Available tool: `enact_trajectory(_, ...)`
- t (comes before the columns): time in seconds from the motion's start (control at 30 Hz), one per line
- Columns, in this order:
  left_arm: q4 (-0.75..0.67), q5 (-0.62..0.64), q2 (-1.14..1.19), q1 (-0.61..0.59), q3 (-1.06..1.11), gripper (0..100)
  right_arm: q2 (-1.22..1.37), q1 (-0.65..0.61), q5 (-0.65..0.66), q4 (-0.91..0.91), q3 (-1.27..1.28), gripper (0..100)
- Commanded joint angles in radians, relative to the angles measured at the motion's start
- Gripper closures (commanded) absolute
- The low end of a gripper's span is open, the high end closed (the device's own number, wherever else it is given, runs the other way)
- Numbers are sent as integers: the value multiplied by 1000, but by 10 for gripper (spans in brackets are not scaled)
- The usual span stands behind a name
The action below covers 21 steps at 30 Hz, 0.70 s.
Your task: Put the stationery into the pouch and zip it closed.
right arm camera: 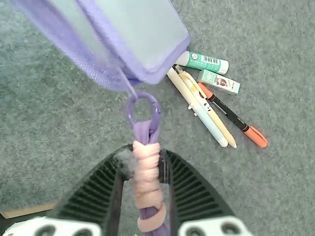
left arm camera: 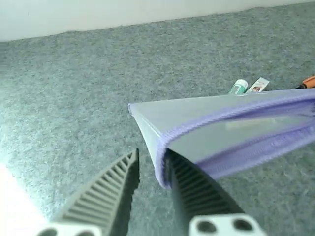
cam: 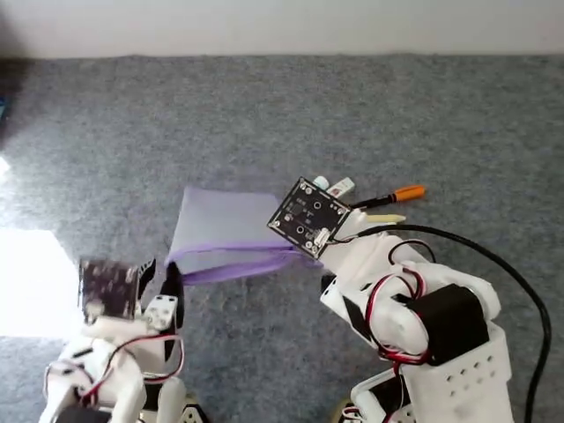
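We note the lilac pouch (cam: 225, 231) lying mid-desk (cam: 397, 115) on grey felt, zip edge toward both arms. In the left wrist view its mouth looks parted.

Right gripper (right arm camera: 146, 155): fingers (right arm camera: 106, 189) clamped on the zip pull (right arm camera: 146, 172), a purple strap wound with pink cord, hung from a ring at the pouch's end.

Left gripper (left arm camera: 151, 160): fingers apart at the pouch's opposite corner. The corner edge sits between them, against one finger; we cannot tell if it actually touches.

The stationery lies on the desk just past the pouch's pull end: green-and-white glue stick (right arm camera: 202, 62), small eraser box (right arm camera: 219, 81), two cream pens (right arm camera: 204, 113), black pen with orange cap (right arm camera: 236, 120), close together.
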Motion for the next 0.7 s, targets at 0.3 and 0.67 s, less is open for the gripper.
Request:
enact_trajectory(0.3, -319, 41, 321, 18, 33, 840, -30, -8, -12, 28, -9, 991)
enact_trajectory(0.67, -190, 44, 315, 21, -65, 988, -31, -4, -55, -16, -15, 990)
